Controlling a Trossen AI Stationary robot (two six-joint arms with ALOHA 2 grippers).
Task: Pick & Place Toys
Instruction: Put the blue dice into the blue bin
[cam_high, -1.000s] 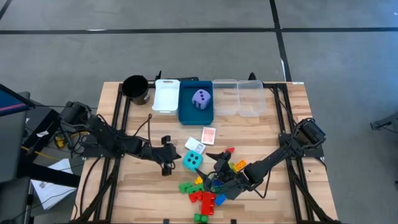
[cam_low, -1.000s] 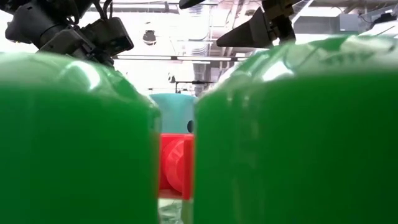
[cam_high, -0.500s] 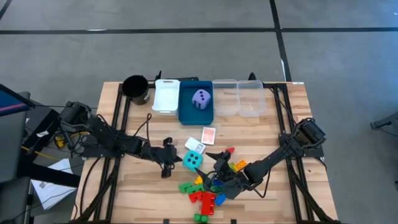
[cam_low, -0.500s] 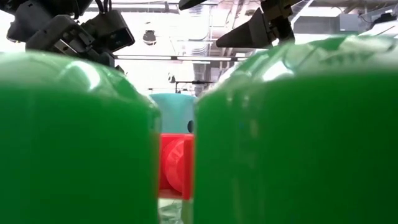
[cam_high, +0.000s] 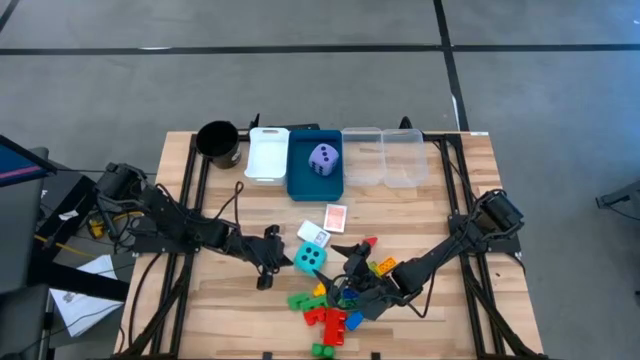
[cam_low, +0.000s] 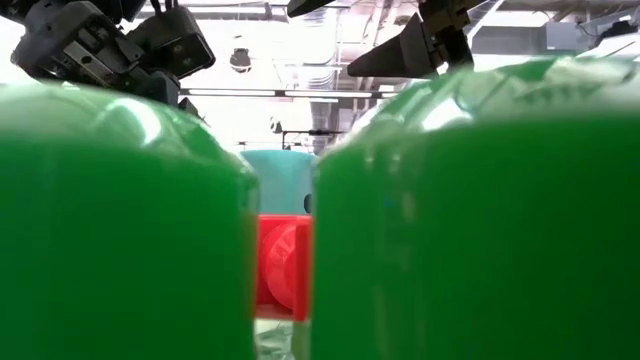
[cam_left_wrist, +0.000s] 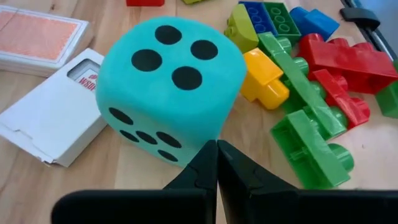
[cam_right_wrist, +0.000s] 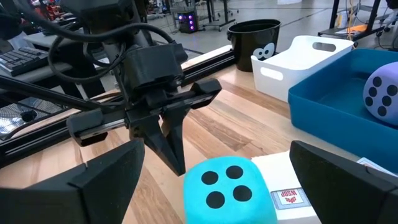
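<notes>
The cyan die (cam_high: 309, 258) sits on the table with its four-dot face up, beside a white card pack (cam_high: 313, 236) and a red-backed pack (cam_high: 336, 217). My left gripper (cam_high: 276, 252) is shut, its tips at the die's left lower edge (cam_left_wrist: 199, 149). My right gripper (cam_high: 350, 272) hangs wide open over the brick pile (cam_high: 335, 300), to the right of the die, with nothing between its fingers. The lavender die (cam_high: 322, 160) lies in the blue tray (cam_high: 300, 185). My left gripper's shut fingertips (cam_left_wrist: 216, 155) slant down from the table's left toward the cyan die's lower edge. I cannot tell whether they touch it.
A black cup (cam_high: 218, 142), a white tray (cam_high: 267, 153) and two clear trays (cam_high: 385, 158) line the far edge. In the low view, green bricks (cam_low: 120, 220) right at the camera block most of the table, with a red brick (cam_low: 280, 265) between them.
My left gripper has tipped and swung its shut tips a little toward the cyan die, while its arm stays in place. The die and my right gripper have kept still.
</notes>
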